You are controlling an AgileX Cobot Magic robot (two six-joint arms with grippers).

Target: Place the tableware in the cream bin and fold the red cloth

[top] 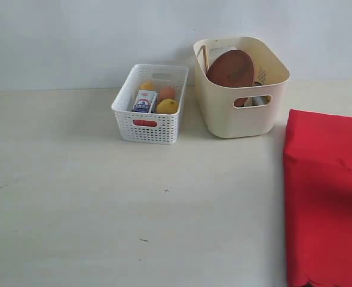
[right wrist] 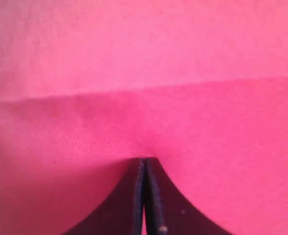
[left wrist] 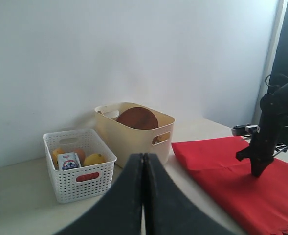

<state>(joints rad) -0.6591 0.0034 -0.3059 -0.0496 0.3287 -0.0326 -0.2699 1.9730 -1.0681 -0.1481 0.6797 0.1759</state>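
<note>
**A:** While the plate (top: 230,69) leans inside the cream bin (top: 223,116), where does the red cloth (top: 325,197) lie?

**B:** Flat on the table (top: 74,197), on the right of the exterior view. It sits just beside the bin and runs off the picture's edge. Its scalloped edge is at the near end.

**A:** How will it handle?

**B:** Soft, light and limp, I'd judge. It won't keep any shape of its own, and a push would only bunch it up. A straight crease crosses it in the right wrist view. The sensible hold is a corner or an edge, pinching just the fabric. Each arm could take one corner, then lift and carry it over.

**A:** And the fingers?

**B:** The left gripper (left wrist: 144,188) is closed tight with nothing between its fingers. It hangs over bare table, well apart from the cloth. The right gripper (right wrist: 144,196) is closed too, tip down on the cloth away from its edges. The fabric puckers slightly there, but I cannot tell whether any of it is pinched.

**A:** What about the surface and the room?

**B:** The tabletop is pale and smooth with a few small dark specks, so the cloth would probably slide easily. A plain white wall (top: 74,36) stands close behind. The white basket (top: 146,128), holding food, sits just beside the bin.
</note>
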